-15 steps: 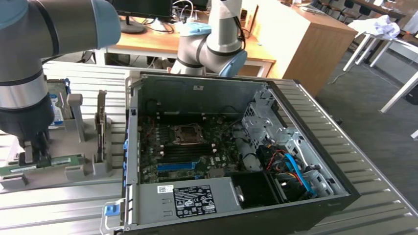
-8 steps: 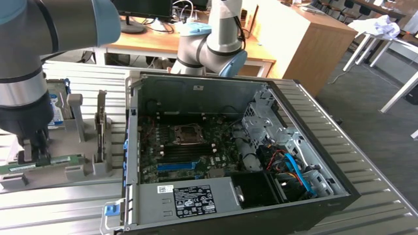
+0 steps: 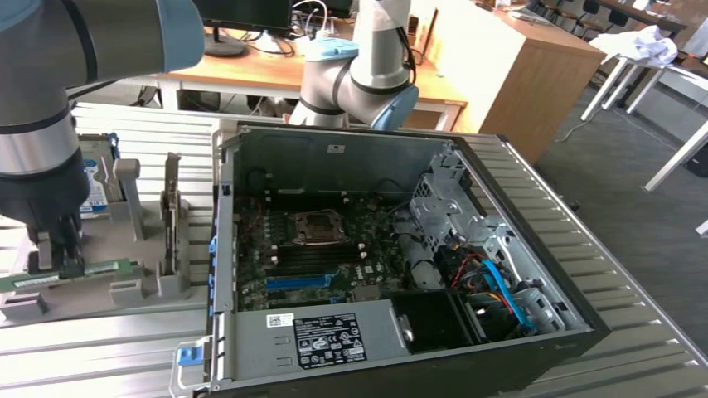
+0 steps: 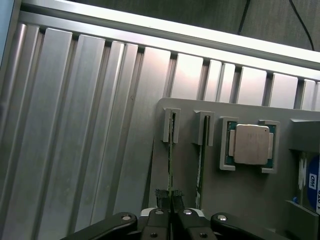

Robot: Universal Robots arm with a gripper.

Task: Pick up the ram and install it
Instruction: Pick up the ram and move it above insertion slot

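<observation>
Since the pincer [image 4: 170,199] is pinched narrow on the thin edge of the ram [image 4: 170,150], you are in the pick-up step. The stick stands on edge in its slotted grey holder [image 4: 250,200] on the counter [image 4: 75,125], just beside a second stick [image 4: 200,162]; the open computer case [image 3: 443,274] lies well apart. Freeing it calls, I judge, for a straight pull clear of the end brackets, without twisting.
</observation>
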